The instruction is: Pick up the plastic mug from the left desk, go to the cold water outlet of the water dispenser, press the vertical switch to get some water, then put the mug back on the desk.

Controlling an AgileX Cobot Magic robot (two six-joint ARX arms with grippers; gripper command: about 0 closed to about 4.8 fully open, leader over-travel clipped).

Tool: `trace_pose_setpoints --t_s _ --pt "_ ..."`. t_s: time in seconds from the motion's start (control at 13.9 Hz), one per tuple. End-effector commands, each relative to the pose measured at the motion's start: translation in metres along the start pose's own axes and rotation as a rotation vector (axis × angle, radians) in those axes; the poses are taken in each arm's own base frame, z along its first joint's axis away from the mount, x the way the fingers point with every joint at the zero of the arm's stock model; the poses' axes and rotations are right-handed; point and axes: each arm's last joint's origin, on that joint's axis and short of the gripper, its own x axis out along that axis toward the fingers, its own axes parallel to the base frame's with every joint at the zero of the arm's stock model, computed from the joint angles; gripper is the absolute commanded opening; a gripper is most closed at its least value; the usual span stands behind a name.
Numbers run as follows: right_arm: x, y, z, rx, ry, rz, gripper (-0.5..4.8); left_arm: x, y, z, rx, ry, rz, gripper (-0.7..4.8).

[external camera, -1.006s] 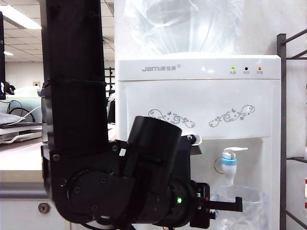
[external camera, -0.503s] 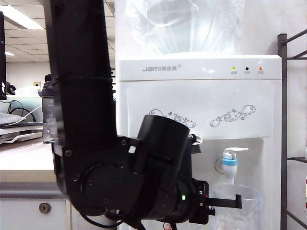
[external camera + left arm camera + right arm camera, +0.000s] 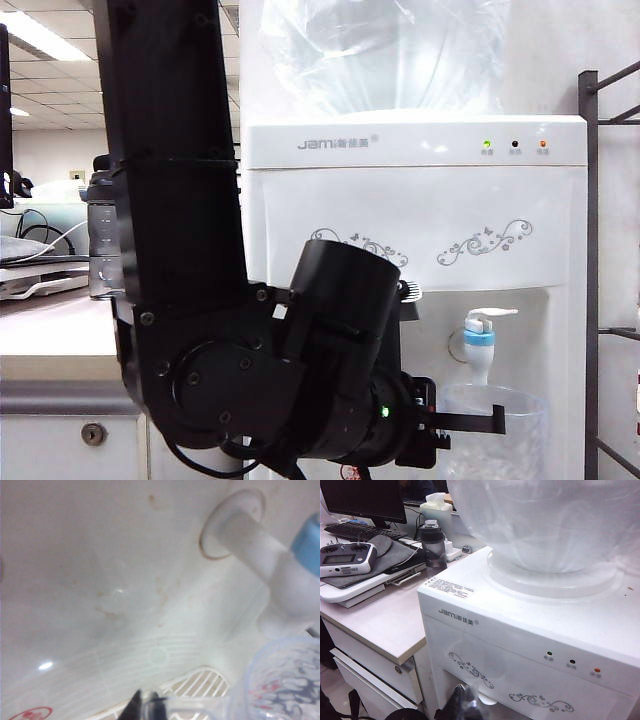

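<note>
The left gripper (image 3: 470,425) pinches the plastic mug (image 3: 500,435) under the cold water outlet (image 3: 479,345); the right gripper (image 3: 462,700), pressed together, hangs in front of the water dispenser (image 3: 530,630).

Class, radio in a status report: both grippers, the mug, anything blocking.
Left gripper shut on plastic mug, holding it under cold water outlet. Right gripper shut, empty, up by water dispenser top. Nothing between mug and outlet.
</note>
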Motion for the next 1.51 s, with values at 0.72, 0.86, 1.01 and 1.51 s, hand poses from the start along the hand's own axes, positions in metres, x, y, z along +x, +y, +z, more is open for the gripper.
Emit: trace_pose_setpoints --t_s 0.72,0.86,1.01,1.51 --pt "-0.0005 0.0001 0.0025 0.003 -0.017 0.0 -0.06 -0.0025 0.005 -0.0094 0.072 0.063 -0.068 -0.06" --pt "-0.0005 0.0001 0.0025 0.003 -0.017 0.001 -0.06 -0.0019 0.0047 -0.0089 0.074 0.059 -0.07 -0.06" --pt "-0.0005 0.0001 0.0029 0.005 -0.021 0.001 -0.06 -0.0016 0.0047 -0.0088 0.075 0.059 -0.063 -0.06" --pt "-0.0005 0.0002 0.0032 -0.019 -0.024 0.001 -0.06 -0.003 0.0028 -0.0103 0.096 0.078 -0.147 -0.05"
